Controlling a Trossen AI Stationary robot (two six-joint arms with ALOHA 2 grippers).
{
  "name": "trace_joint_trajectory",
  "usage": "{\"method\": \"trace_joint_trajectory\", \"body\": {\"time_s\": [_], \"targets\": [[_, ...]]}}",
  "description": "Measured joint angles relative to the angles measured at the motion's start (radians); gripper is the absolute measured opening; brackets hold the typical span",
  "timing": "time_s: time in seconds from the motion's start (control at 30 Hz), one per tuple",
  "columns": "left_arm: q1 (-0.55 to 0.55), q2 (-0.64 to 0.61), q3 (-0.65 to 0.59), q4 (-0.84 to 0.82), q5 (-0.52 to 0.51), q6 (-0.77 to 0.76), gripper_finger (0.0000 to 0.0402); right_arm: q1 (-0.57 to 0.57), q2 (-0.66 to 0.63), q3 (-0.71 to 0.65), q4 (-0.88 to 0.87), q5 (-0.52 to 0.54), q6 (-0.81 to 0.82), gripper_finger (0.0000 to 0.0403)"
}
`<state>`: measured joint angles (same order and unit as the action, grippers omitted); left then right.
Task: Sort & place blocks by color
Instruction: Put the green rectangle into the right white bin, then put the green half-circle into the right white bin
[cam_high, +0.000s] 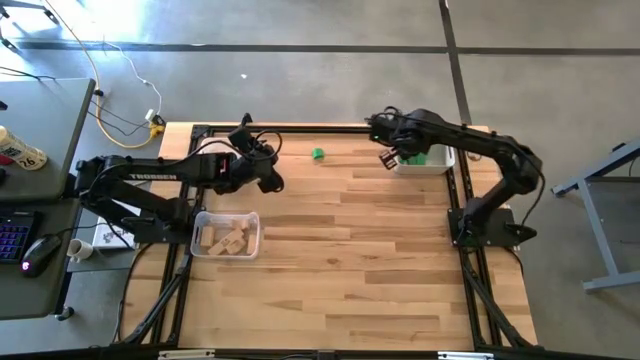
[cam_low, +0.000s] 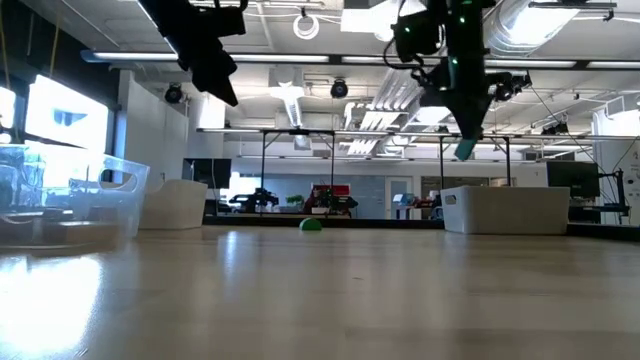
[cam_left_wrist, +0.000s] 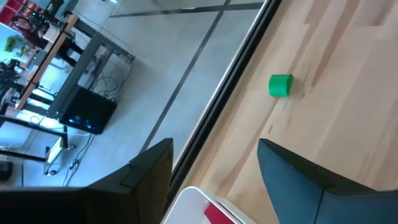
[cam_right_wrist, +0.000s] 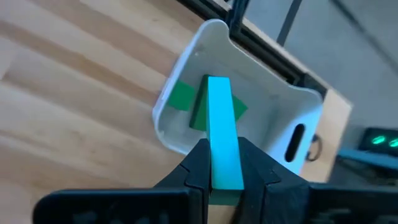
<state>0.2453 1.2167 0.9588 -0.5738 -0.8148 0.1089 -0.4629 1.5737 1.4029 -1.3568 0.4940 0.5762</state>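
Beyond the bench (cam_high: 340, 250) I see a big open workshop with bright ceiling lights, ducting overhead and benches of equipment far back; from above, grey concrete floor surrounds the pale plank top, with a desk, keyboard and loose cables off to the left side. On the bench itself, a clear bin (cam_high: 226, 236) holding plain wooden blocks (cam_high: 228, 240) sits near the left arm's base, and a white bin (cam_high: 425, 160) with green pieces inside stands at the far right edge. My right gripper (cam_right_wrist: 225, 180) has its fingers clamped tight on a green bar (cam_right_wrist: 222, 130), held in the air just at the near rim of that white bin, with green blocks (cam_right_wrist: 181, 96) already lying in it. I judge this is the delivery step for a green piece: next I need to carry the bar a little farther over the bin's opening and let go, keeping clear of the rim so it doesn't bounce out. One green block (cam_high: 317, 154) lies alone on the bench near the far edge, between the two arms, not yet sorted. My left gripper (cam_high: 268, 180) hangs above the bench near it, fingers partly open and empty, with that green block ahead in its wrist view.
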Motion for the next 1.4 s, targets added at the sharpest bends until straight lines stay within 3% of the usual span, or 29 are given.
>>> {"method": "trace_joint_trajectory", "body": {"time_s": [0.3,0.57,0.77,1.2,1.4], "targets": [[0.006,0.0,0.0,0.017,-0.009,-0.001,0.0218,-0.158,-0.132,-0.28,0.281,-0.088,0.001,0.0034],[0.016,0.0,0.0,0.107,-0.024,0.0,0.0218,-0.254,-0.142,-0.396,0.492,-0.147,-0.034,0.0034],[0.037,0.0,0.0,0.116,-0.027,0.0,0.0218,-0.3,-0.141,-0.425,0.523,-0.175,-0.034,0.0049],[0.092,0.0,0.0,0.172,-0.007,0.083,0.0218,-0.309,-0.141,-0.422,0.524,-0.164,-0.053,0.0123],[0.116,0.0,0.0,0.185,-0.004,0.086,0.0218,-0.309,-0.141,-0.372,0.523,-0.24,-0.053,0.0145]]}}
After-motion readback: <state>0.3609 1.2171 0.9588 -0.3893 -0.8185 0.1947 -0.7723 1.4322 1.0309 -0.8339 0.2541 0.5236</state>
